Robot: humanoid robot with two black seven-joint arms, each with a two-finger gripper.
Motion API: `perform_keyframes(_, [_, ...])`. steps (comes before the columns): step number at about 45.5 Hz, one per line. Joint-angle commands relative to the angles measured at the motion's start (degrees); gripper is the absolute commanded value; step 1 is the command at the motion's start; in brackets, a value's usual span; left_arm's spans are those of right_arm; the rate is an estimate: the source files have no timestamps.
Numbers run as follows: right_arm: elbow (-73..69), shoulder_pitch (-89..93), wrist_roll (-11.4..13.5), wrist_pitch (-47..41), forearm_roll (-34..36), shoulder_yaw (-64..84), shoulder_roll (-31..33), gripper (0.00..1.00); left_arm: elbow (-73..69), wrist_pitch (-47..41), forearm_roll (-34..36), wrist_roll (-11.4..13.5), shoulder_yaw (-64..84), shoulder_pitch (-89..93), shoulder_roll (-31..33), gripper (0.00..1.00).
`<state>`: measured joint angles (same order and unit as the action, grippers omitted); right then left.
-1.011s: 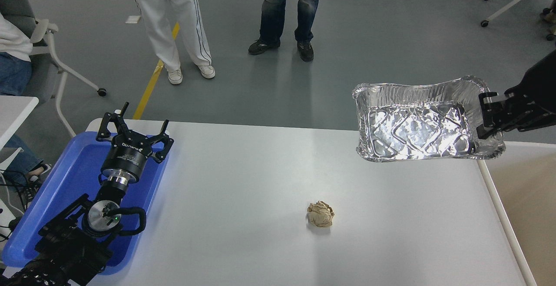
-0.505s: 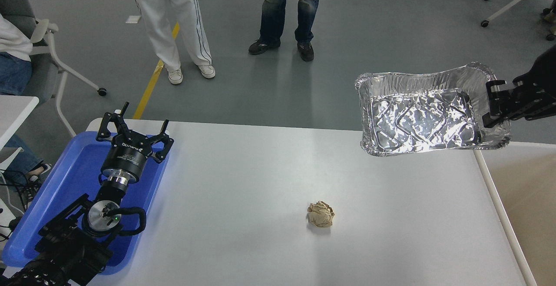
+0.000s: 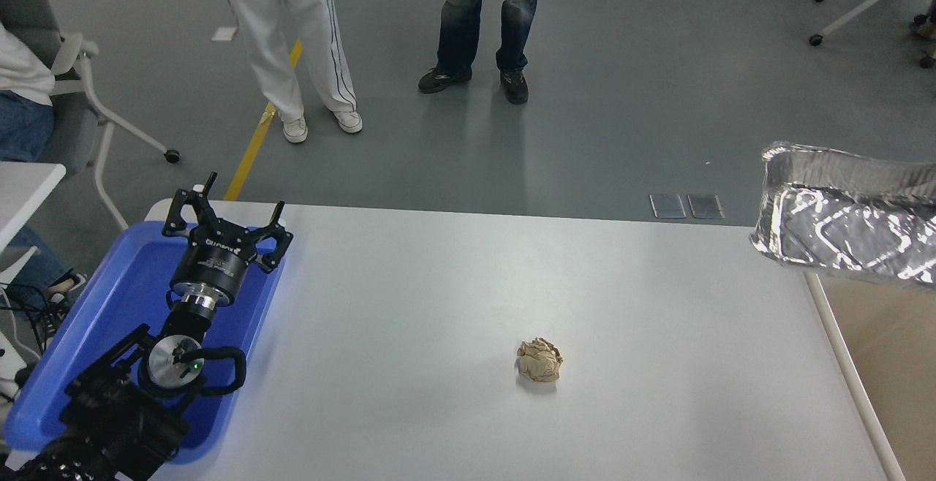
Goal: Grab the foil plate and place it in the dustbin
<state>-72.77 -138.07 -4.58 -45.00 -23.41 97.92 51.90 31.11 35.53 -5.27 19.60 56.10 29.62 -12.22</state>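
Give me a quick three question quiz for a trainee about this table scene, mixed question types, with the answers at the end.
1. True or false: the foil plate is lying flat on the white table.
2. Which object sits on the table near its middle?
A. a crumpled paper ball
B. a glass bottle
C. a metal spoon
3. Fill in the blank: the parked left gripper is over the ______ tray.

Key
1. False. It is up in the air at the right edge, above the dustbin rim.
2. A.
3. Blue. Its fingers are spread open.
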Motion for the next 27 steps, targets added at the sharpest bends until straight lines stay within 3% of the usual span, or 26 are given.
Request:
perform_keyframes(1, [5.5, 1.8, 0.0, 0.0, -4.4, 2.3, 9.1, 0.0, 0.0, 0.0, 0.0, 0.0, 0.0, 0.0, 0.0, 1.0])
perform_keyframes(14, [11.8, 6.2, 0.5, 0.0, -8.0, -0.5, 13.7, 0.0, 0.0, 0.0, 0.0, 0.0, 0.0, 0.0, 0.0, 1.0])
perform_keyframes(27, [18.6, 31.6, 0.5, 0.0, -7.0, -21.8, 16.3, 0.0, 0.0, 0.0, 0.0, 0.0, 0.0, 0.0, 0.0, 1.0])
